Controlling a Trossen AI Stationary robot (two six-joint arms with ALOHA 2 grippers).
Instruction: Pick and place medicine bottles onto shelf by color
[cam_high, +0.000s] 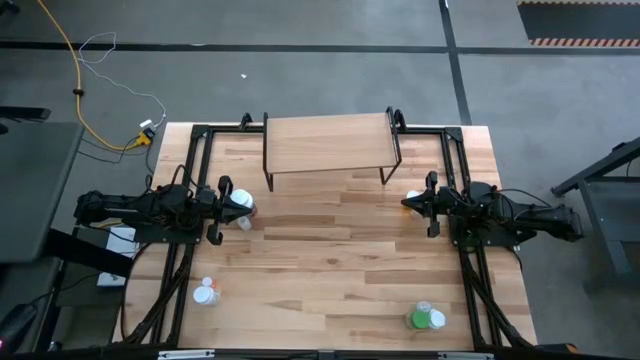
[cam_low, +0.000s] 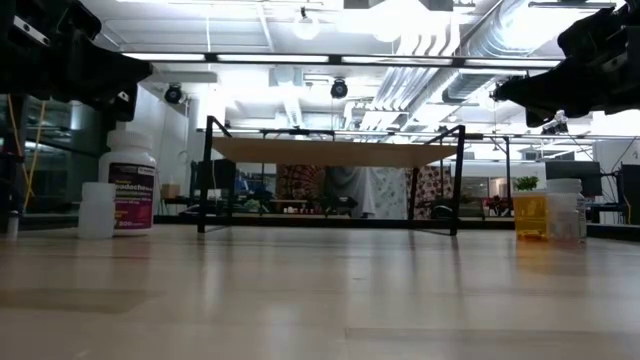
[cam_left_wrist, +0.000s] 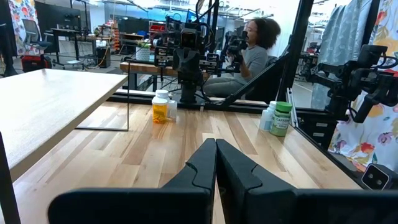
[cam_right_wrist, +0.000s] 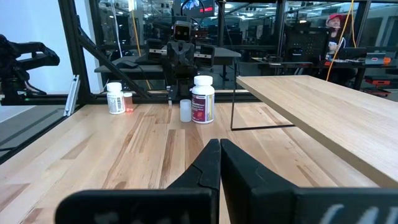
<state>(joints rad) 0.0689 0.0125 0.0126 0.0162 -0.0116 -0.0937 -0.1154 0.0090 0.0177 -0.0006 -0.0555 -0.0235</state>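
Observation:
The light-wood shelf (cam_high: 325, 145) on black legs stands at the table's far middle, with nothing on it. My left gripper (cam_high: 230, 204) is shut and held above the table. Its tips are over a large white bottle with a magenta label (cam_right_wrist: 202, 107) and a small white bottle (cam_right_wrist: 185, 110). My right gripper (cam_high: 405, 203) is shut and also raised. Beside its tips stand an orange bottle (cam_left_wrist: 160, 111) and a white bottle (cam_high: 413, 196). A green bottle (cam_high: 421, 320) and a white one (cam_high: 437, 319) stand near right. A white bottle (cam_high: 205, 297) and a white-topped reddish one (cam_right_wrist: 127, 101) stand near left.
Black frame rails (cam_high: 195, 150) run along the table's left and right sides. The middle of the tabletop (cam_high: 330, 250) between the arms is bare wood. A person (cam_left_wrist: 255, 56) sits in the room beyond the table's right side.

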